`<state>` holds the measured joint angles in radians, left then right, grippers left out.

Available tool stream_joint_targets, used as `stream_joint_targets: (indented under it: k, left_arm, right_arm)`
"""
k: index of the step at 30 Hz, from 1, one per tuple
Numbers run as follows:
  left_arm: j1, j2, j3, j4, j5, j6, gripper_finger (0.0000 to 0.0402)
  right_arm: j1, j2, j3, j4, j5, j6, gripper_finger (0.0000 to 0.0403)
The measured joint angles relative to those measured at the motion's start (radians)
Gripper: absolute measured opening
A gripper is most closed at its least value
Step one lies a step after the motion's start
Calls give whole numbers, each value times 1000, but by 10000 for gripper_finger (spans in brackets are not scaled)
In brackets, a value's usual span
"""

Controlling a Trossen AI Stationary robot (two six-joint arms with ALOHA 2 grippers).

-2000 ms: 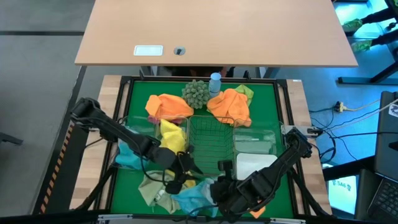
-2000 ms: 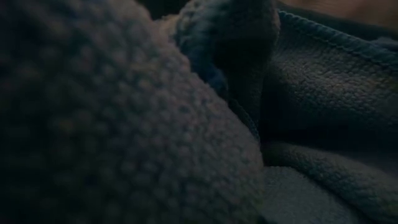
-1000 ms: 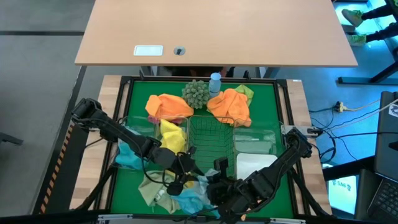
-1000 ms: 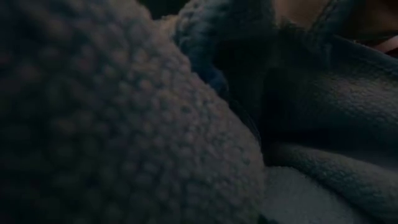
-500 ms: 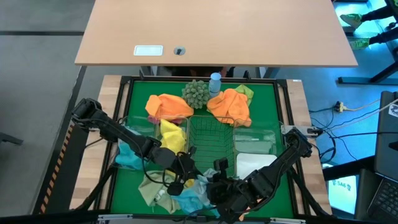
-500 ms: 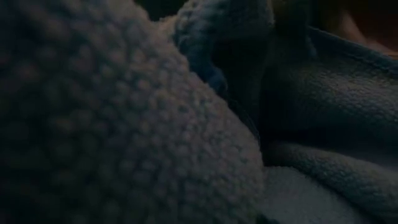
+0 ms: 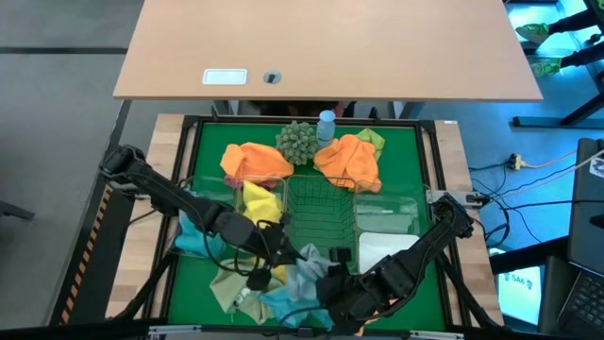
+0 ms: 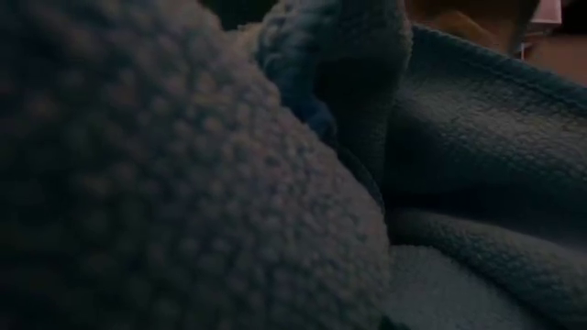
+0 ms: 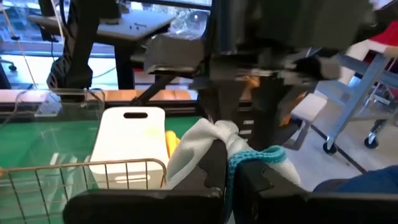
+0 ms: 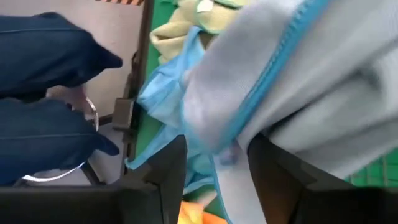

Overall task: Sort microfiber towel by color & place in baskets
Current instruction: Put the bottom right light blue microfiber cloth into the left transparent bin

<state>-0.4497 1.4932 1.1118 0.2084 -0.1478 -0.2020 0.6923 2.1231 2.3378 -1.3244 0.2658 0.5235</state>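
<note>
A grey-white microfiber towel with a teal hem [image 7: 308,270] is bunched up over the towel pile near the table's front edge. My left gripper [image 7: 283,253] [image 9: 230,163] is shut on it. My right gripper [image 7: 330,272] [image 10: 217,163] stands open right beside it, with the grey towel [image 10: 298,81] in front of its fingers and a strip of it in the gap; whether it touches, I cannot tell. Light blue [image 7: 291,304] and pale yellow-green [image 7: 226,285] towels lie on the green mat. The wire basket [image 7: 316,203] and the white bin [image 7: 387,247] stand behind. The low view shows only cloth up close. My left gripper pinches a bunched fold of the grey-white towel at its teal hem [image 9: 244,157] between its two fingers. The fingers come nearly level from the table's left side. The held end stands up above the fingers, and the rest trails down onto the pile.
Orange towels [image 7: 257,161] [image 7: 349,162] and a yellow one [image 7: 262,208] lie in or over the clear bins [image 7: 209,195]. A spiky ball [image 7: 297,140] and a blue bottle [image 7: 327,123] stand at the far edge. A person in blue [image 10: 43,93] is by the near edge.
My left gripper has risen a little with the grey-white towel's end, which now stands higher over the pile than before. My right gripper has stayed in place and turned at the wrist.
</note>
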Motion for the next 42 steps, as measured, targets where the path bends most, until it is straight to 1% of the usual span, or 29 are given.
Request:
stream_joint_targets:
  k: [4, 6, 11, 17, 24, 29, 33, 36, 42]
  left_arm:
    - [0, -41, 0, -7, -2, 0, 0]
    - [0, -73, -1, 19, -9, 1, 0]
    - [3, -168, 5, 11, -14, 0, 0]
    - [5, -327, 5, -21, -37, -9, 0]
    - [5, -515, 3, -235, -132, -86, 0]
    - [4, -632, 3, -453, -210, -186, 0]
    - [4, -717, 2, -618, -265, -304, 0]
    - [4, -771, 2, -745, -284, -417, 0]
    - [4, -860, 2, -981, -288, -637, 0]
  right_arm:
    - [-1, -2, 2, -4, 17, 0, 168]
    - [0, -1, -2, -38, -42, 7, 168]
    - [8, 6, -4, -46, -60, 5, 168]
    - [9, 2, -3, -39, -50, 4, 168]
    - [7, 3, -3, -35, -49, 3, 168]
    - [9, 2, -2, -33, -49, 3, 168]
    - [9, 2, -2, -31, -49, 3, 168]
    - [9, 3, -2, -31, -49, 3, 168]
    - [9, 2, -2, -30, -49, 3, 168]
